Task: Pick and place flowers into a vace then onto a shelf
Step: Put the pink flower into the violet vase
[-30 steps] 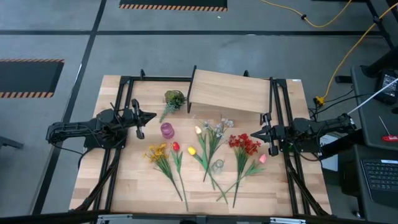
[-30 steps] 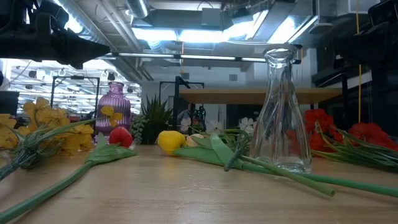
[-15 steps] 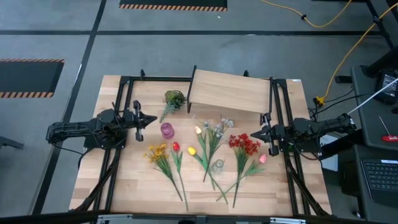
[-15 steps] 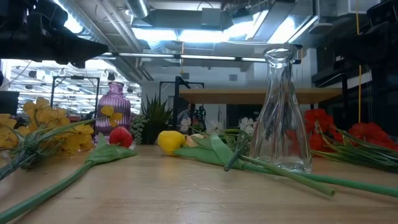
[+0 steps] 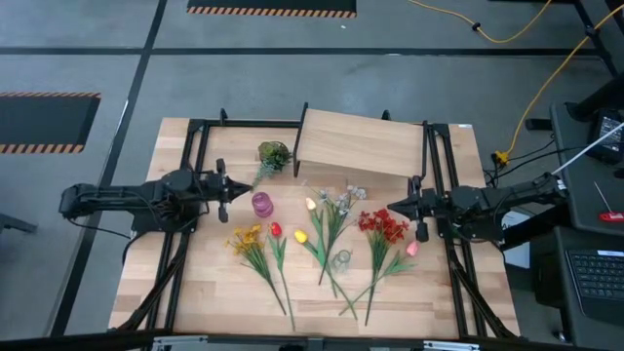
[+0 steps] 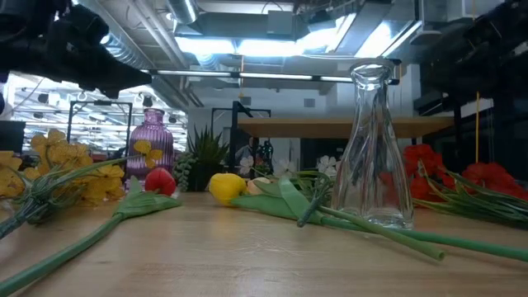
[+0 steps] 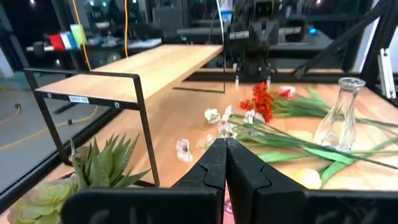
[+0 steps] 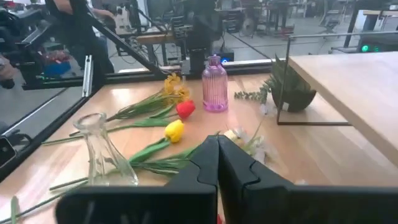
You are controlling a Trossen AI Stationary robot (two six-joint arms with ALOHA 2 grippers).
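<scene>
Both tools are pinched narrow and hold nothing: the left tool (image 5: 237, 186) at centre-left, the right tool (image 5: 393, 207) at centre-right. The flowers (image 5: 330, 222) lie loose on the bench (image 5: 429, 297) at frame centre, below the shelf (image 5: 363, 142).

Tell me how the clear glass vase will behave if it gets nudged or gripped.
The clear glass vase looks tall with a narrow neck and wider base, so a high nudge may tip it. Smooth glass is probably slippery and breakable. Green stems lie against its base, so pushing it might drag them.

no readable text, shelf frame label too small
</scene>
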